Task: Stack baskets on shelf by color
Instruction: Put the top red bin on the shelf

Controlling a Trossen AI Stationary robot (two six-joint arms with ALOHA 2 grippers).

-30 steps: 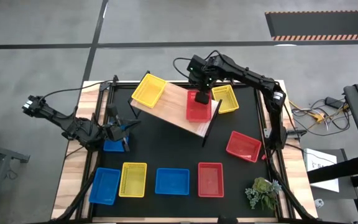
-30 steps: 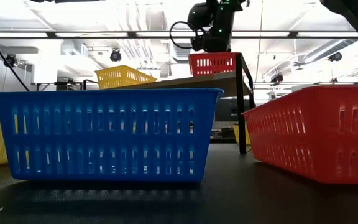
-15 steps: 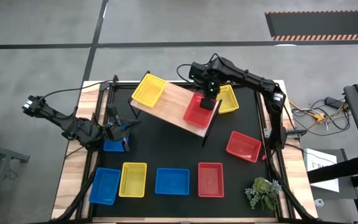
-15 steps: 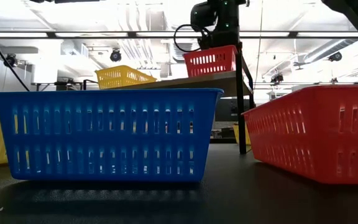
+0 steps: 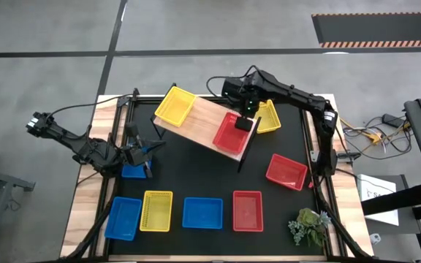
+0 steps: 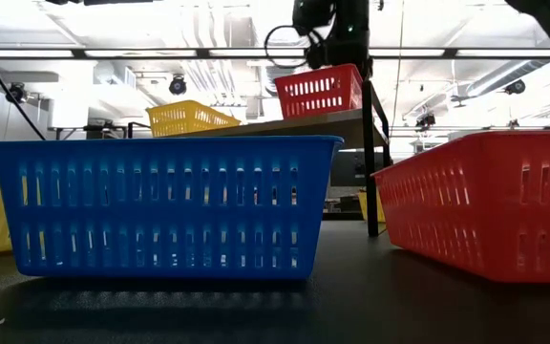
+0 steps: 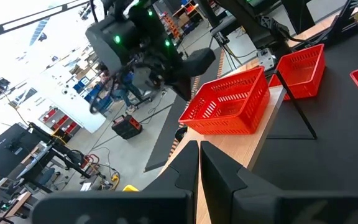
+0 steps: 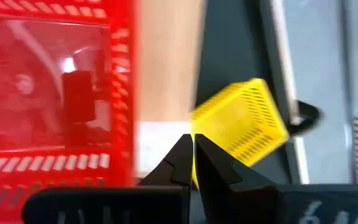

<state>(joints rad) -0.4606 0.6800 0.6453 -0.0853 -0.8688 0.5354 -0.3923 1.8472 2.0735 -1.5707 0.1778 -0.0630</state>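
Down front on the black table [image 5: 196, 175], a row of baskets: blue [image 5: 122, 218], yellow [image 5: 156, 210], blue [image 5: 202, 212], red [image 5: 248, 210]. A plant [image 5: 310, 225] sits at the corner. At the table's left edge, the left gripper [image 5: 146, 150] waits, fingers pressed together, holding nothing. Farther back, the right gripper [image 5: 248, 120] is closed on nothing just beside a red basket [image 5: 231, 134] at the wooden shelf [image 5: 199, 120], with a yellow basket [image 5: 175, 105] at its far end. Beyond lies grey floor.
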